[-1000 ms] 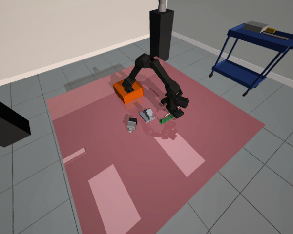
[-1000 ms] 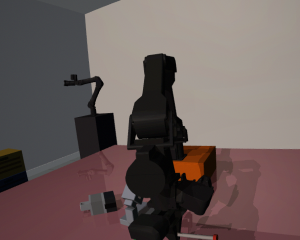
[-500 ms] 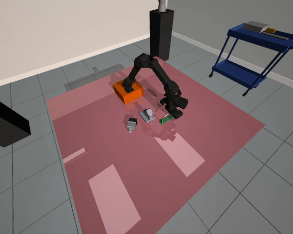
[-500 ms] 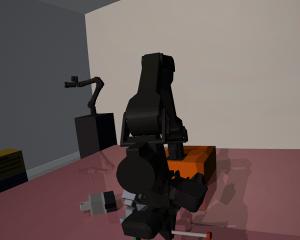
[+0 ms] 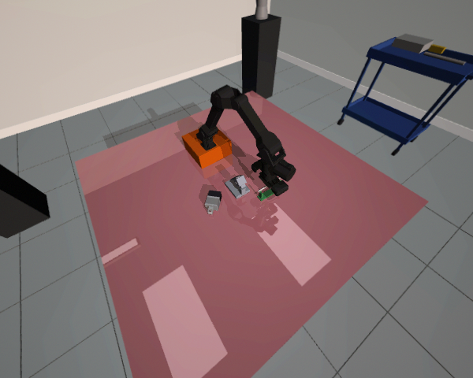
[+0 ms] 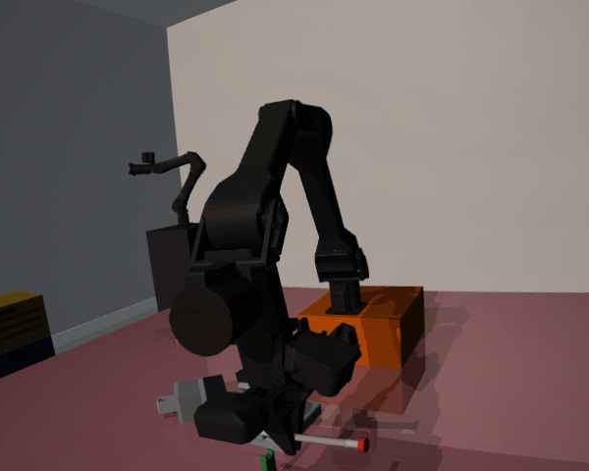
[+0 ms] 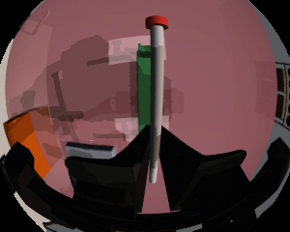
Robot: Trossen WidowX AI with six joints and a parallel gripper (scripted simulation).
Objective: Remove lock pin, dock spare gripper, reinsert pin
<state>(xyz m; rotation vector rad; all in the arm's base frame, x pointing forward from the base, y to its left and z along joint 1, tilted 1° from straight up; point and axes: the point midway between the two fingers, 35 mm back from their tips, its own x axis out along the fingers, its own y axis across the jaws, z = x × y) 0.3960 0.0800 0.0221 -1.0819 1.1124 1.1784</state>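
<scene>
My gripper is shut on the white lock pin with a red head. The pin lies roughly level across the fingertips, above the green cradle, and looks clear of it. The grey mount stands between the cradle and the arm's base; no pin shows in its raised socket, though detail there is small. The arm hides most of the mount in the exterior view. The grey and black spare gripper lies on its side to the left of the mount.
The arm's orange base block stands behind the mount. A blue cart and a dark pedestal stand off the red mat. Another dark pedestal stands at the left.
</scene>
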